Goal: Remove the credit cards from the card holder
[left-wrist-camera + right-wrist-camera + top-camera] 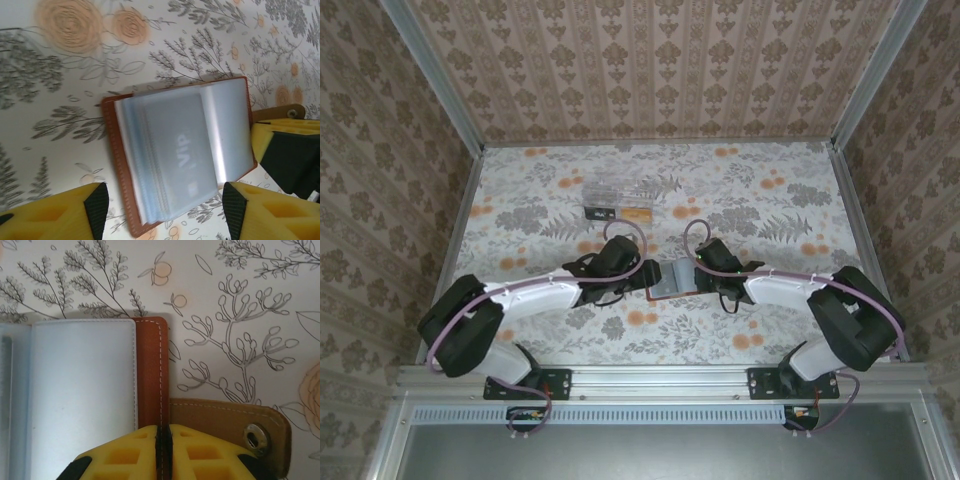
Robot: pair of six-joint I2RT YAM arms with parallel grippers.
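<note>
The rust-brown card holder [665, 281] lies open on the flowered table between both arms. In the left wrist view the card holder [117, 165] shows its stack of clear sleeves, and a grey card marked "VIP" [175, 155] sits in the top sleeve. My left gripper [165, 209] is open, its fingertips to either side of the holder's near edge and touching nothing. My right gripper [163, 440] is shut, its tips down on the stitched brown rim [152, 375] of the right-hand half, beside the snap strap [225, 417].
A clear plastic box [619, 201] with orange contents lies further back at the table's middle. Patterned walls enclose the table on three sides. The right arm's yellow finger [285, 150] shows at the right edge of the left wrist view.
</note>
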